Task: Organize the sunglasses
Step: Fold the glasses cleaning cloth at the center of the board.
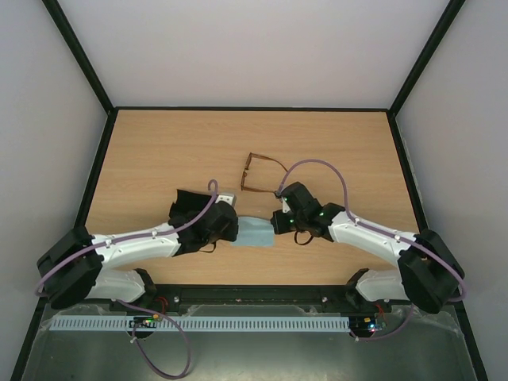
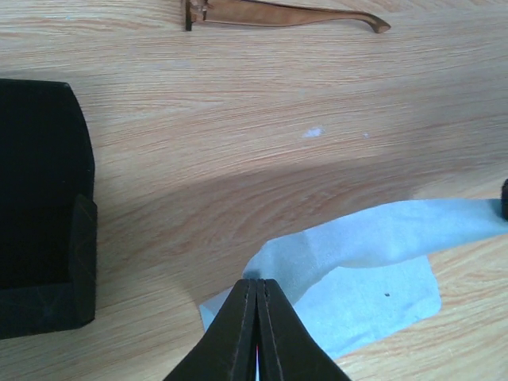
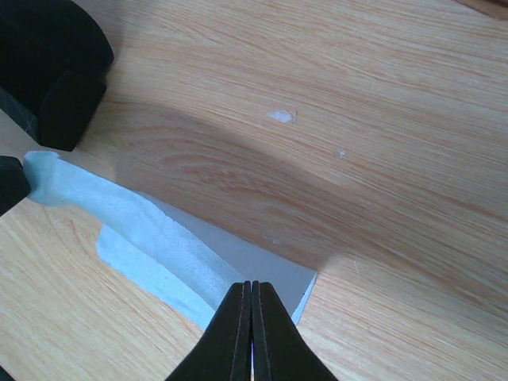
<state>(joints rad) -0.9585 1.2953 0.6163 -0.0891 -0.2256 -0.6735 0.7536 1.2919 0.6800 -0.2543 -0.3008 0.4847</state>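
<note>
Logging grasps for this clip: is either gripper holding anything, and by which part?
Both hold the light blue cloth. The left gripper pinches one end of it and the right gripper pinches the opposite end. The sunglasses lie untouched.

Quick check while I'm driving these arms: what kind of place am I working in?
Most likely a lab test cell, not a home or shop: a wood-grain table boxed in by plain white panels on a black frame, with sunglasses and a cloth laid out as props.
</note>
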